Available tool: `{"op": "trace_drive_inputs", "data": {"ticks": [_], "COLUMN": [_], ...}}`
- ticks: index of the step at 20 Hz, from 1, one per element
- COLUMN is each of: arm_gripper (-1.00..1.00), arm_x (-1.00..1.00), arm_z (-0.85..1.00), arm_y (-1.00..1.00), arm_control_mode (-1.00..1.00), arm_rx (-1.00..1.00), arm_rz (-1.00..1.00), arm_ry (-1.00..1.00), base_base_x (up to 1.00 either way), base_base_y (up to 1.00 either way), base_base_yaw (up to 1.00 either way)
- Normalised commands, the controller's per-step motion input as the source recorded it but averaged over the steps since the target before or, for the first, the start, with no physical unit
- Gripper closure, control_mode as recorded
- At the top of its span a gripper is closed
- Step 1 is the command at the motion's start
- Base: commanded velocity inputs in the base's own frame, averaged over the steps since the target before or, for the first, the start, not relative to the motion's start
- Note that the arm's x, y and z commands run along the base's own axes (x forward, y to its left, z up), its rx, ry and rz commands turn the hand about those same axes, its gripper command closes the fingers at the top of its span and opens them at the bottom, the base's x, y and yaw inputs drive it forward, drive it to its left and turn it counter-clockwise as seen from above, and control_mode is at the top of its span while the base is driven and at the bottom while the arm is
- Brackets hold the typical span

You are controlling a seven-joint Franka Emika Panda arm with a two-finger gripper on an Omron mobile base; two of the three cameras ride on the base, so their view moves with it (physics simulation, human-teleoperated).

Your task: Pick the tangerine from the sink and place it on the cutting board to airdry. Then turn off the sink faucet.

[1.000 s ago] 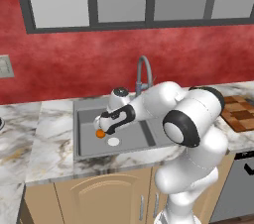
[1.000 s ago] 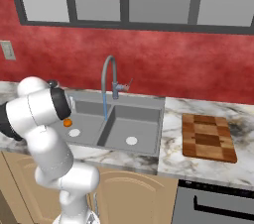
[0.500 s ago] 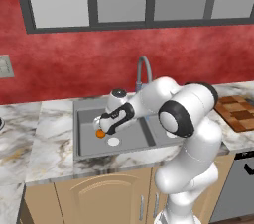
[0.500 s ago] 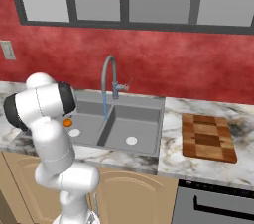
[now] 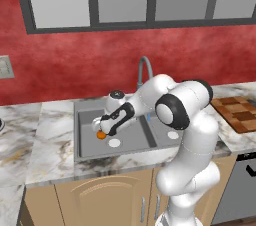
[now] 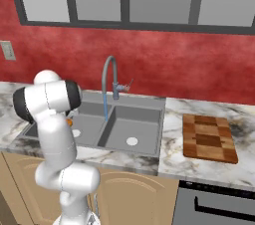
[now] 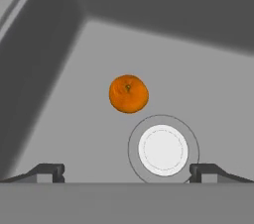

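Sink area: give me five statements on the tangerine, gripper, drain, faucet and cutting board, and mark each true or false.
1. The tangerine lies on the floor of a sink basin, beside the white drain disc. True.
2. The gripper is shut on the tangerine. False: its jaws stand open and the fruit lies free ahead of them.
3. The cutting board sits on the counter to the right of the sink, with nothing on it. True.
4. The tangerine rests on top of the drain disc. False: it lies next to the disc, off it.
5. The sink faucet rises from the front edge of the sink, nearest the cabinets. False: it stands at the back, by the red wall.
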Motion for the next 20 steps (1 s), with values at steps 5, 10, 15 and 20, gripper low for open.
{"op": "trace_drive_inputs", "data": {"ticks": [5,10,15,20], "arm_gripper": [-1.00,-1.00,-1.00,-1.00], "arm_x": [0.18,0.22,0.19,0.20], "arm_z": [-0.15,-0.18,-0.20,-0.23], "arm_y": [0.11,0.13,0.07,0.03], "arm_control_mode": [-1.00,-1.00,-1.00,-1.00], "arm_rx": [0.00,0.00,0.00,0.00], "arm_rz": [-0.03,-0.04,-0.04,-0.04], "arm_ry": [0.01,0.02,0.01,0.03], "base_base_x": [0.00,0.00,0.00,0.00], "base_base_y": [0.00,0.00,0.00,0.00], "base_base_yaw": [0.00,0.00,0.00,0.00]}}
